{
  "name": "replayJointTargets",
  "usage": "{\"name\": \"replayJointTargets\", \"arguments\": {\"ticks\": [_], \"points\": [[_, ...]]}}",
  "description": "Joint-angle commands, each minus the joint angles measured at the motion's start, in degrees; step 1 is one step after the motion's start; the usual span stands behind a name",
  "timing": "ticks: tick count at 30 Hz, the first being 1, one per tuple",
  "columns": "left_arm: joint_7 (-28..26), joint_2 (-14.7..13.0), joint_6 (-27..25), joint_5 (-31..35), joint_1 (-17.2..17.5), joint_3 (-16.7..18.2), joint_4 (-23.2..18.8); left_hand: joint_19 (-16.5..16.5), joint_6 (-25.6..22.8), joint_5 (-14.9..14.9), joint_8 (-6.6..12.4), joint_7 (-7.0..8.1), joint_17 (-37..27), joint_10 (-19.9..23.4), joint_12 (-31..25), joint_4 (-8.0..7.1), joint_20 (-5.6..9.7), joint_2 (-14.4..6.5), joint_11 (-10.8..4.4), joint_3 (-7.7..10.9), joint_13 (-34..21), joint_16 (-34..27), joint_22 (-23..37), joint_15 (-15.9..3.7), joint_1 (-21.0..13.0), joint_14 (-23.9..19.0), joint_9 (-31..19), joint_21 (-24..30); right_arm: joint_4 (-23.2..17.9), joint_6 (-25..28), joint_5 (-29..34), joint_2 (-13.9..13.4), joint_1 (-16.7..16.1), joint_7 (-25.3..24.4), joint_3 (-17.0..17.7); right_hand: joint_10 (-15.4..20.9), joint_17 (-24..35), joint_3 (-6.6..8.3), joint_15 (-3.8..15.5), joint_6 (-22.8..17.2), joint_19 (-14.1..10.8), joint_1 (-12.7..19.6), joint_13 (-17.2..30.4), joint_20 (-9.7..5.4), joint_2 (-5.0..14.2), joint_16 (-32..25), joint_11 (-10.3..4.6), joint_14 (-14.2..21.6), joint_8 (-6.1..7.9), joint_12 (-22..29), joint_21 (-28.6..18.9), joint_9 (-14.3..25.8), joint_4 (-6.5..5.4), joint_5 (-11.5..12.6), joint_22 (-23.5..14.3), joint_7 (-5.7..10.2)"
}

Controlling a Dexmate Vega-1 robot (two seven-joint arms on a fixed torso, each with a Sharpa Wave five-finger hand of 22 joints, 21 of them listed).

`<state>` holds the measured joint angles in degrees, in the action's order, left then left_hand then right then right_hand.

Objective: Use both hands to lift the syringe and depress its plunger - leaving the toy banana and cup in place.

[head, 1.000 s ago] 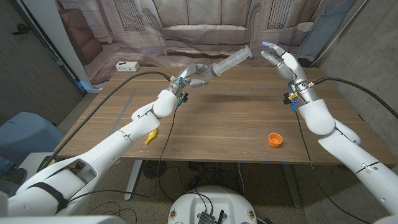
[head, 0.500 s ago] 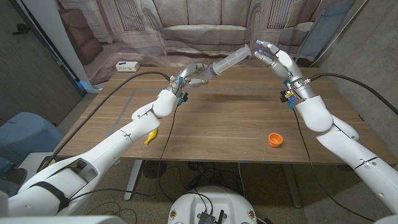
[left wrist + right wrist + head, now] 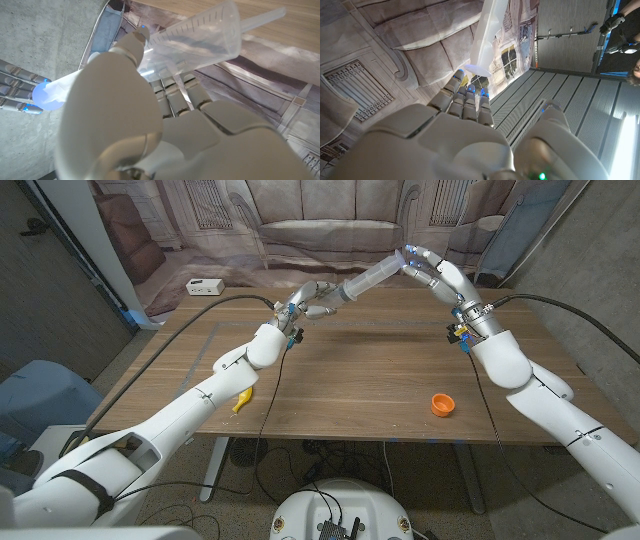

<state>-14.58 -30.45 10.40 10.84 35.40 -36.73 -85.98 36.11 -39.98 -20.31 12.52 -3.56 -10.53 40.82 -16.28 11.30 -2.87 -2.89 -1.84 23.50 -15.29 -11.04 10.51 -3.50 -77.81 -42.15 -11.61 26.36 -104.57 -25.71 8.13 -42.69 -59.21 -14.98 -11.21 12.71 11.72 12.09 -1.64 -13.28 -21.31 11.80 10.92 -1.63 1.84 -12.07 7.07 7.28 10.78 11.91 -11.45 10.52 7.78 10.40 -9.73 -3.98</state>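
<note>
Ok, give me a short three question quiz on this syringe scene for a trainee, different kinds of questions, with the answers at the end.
1. True or false: the clear plastic syringe lies on the wooden table.
2. Which robot hand grips the syringe barrel? A) left robot hand B) right robot hand
3. Fill in: the small orange cup stands on the robot's ____ side; the yellow toy banana lies on the other.

Key: 1 false, it is held above the table. 2 A; the right hand's fingertips are at the plunger end. 3 right.

On the brown wood-grain tabletop (image 3: 380, 370): a yellow toy banana (image 3: 242, 400), an orange cup (image 3: 443, 404); above it a clear syringe (image 3: 372, 278).
</note>
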Motion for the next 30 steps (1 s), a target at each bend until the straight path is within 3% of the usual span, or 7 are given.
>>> {"name": "replayJointTargets", "arguments": {"ticks": [1, 30], "points": [[-0.7, 0.6, 0.9, -0.3, 0.1, 0.2, 0.9, 2.5, -0.6, -0.5, -0.2, 0.08, -0.1, 0.6, 0.3, -1.86, 2.69, -1.8, -0.06, 2.95, -0.3, -0.3, 0.3, -1.39, -0.9, -1.0, -0.2, 0.2, 0.8, -0.2, -1.0, -0.1, 0.9, 1.2, -0.9, 0.4, 0.2, 0.3, -0.23, 0.2, -0.5, 0.2, 0.2, 0.17, -0.32, -0.2, -0.12, 0.4, 0.02, 0.1, -0.2, 0.2, 0.11, 0.2, -0.1, 0.09], [-1.3, 0.8, 1.3, -0.2, 0.4, 0.4, 1.2, 2.7, -1.3, -1.0, -0.23, 0.13, -0.1, 1.2, 0.4, -1.79, 2.61, -1.9, -0.25, 3.51, -0.5, -0.4, 0.4, -1.56, -0.8, -1.6, -0.2, 0.7, 1.4, -0.5, -1.1, -0.3, 1.9, 1.7, -2.0, 0.9, 0.3, 0.54, -0.41, -0.8, -0.9, 0.1, 0.2, 0.29, 0.42, -0.3, -0.08, 1.0, 0.52, 0.1, -0.1, 0.2, -0.24, 0.3, -0.1, 0.07]]}}
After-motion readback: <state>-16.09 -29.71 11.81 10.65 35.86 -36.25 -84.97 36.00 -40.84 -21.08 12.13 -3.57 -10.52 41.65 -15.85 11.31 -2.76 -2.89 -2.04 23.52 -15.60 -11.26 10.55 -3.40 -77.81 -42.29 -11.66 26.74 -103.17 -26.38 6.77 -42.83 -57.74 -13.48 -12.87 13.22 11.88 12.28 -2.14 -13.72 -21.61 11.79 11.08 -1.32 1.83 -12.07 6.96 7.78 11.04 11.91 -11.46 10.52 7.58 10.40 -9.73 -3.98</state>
